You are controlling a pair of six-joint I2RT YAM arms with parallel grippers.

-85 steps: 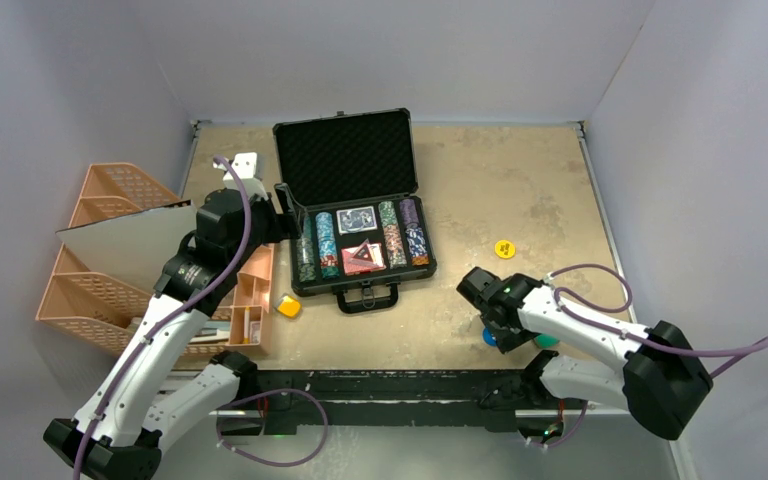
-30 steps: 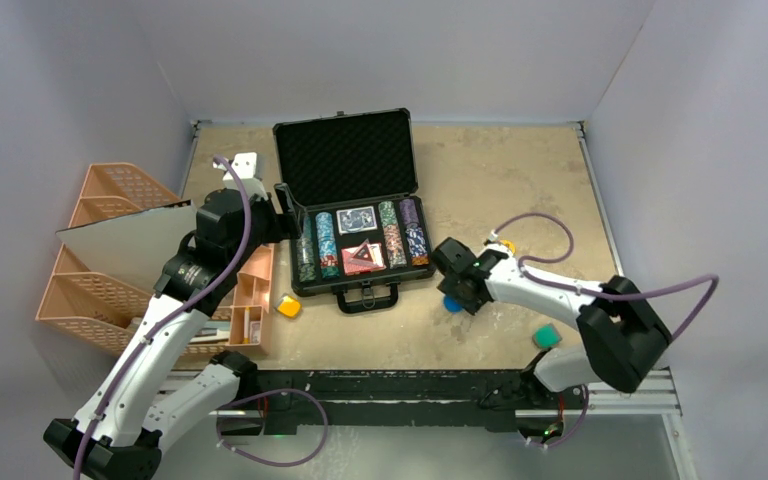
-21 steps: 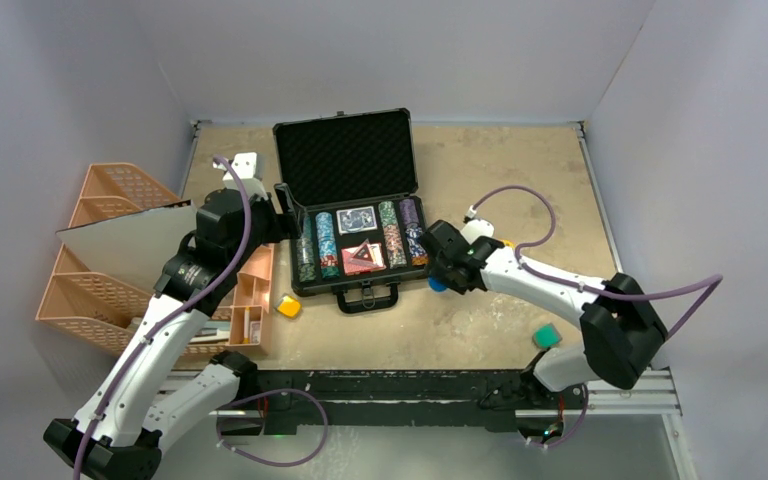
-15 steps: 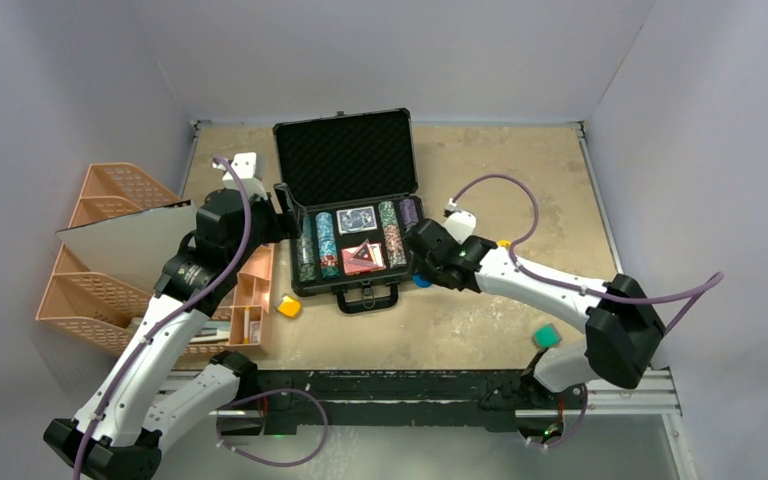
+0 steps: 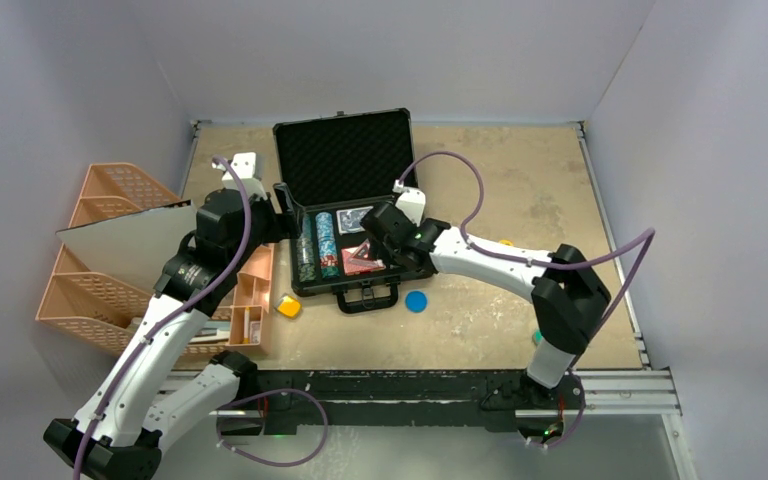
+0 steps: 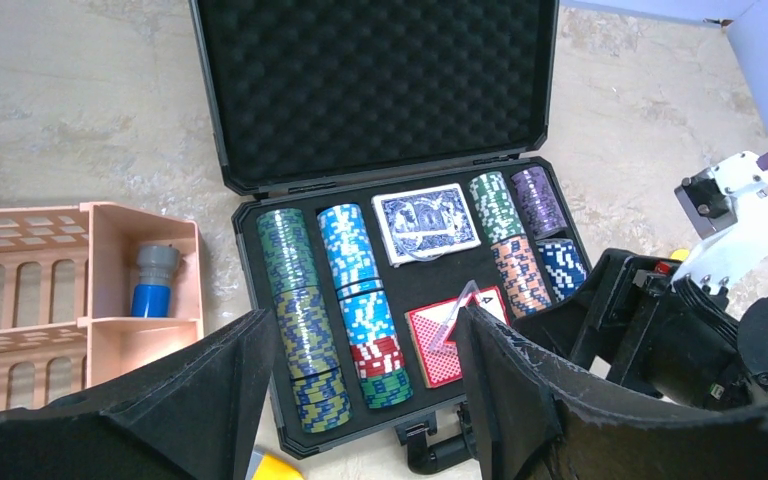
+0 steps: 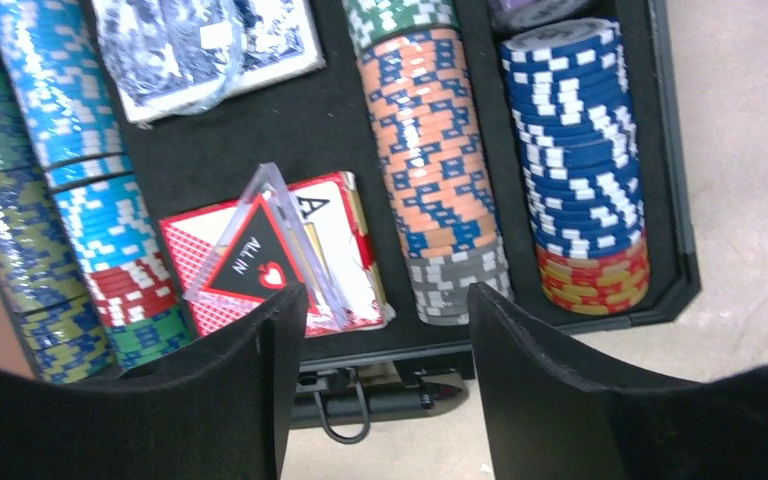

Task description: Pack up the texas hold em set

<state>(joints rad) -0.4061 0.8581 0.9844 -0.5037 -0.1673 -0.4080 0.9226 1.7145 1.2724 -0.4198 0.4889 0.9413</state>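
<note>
Briefcase [image 5: 345, 160] open toward counter's [image 5: 520, 190] far edge. Blue round button [image 5: 416, 301] outside it — on counter off its near right corner, nearward of right gripper [image 7: 382, 300], which hangs spread, empty. Left gripper [image 6: 360, 330] spread too — farther.

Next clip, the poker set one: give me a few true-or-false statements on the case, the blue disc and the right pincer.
The lid of the briefcase stands open. True.
The blue disc lies inside the briefcase. False: it lies on the table, near the handle.
The right pincer grips a chip stack. False: it is open and empty, above the red deck.
A triangular ALL IN marker lies on the red deck. True.
</note>
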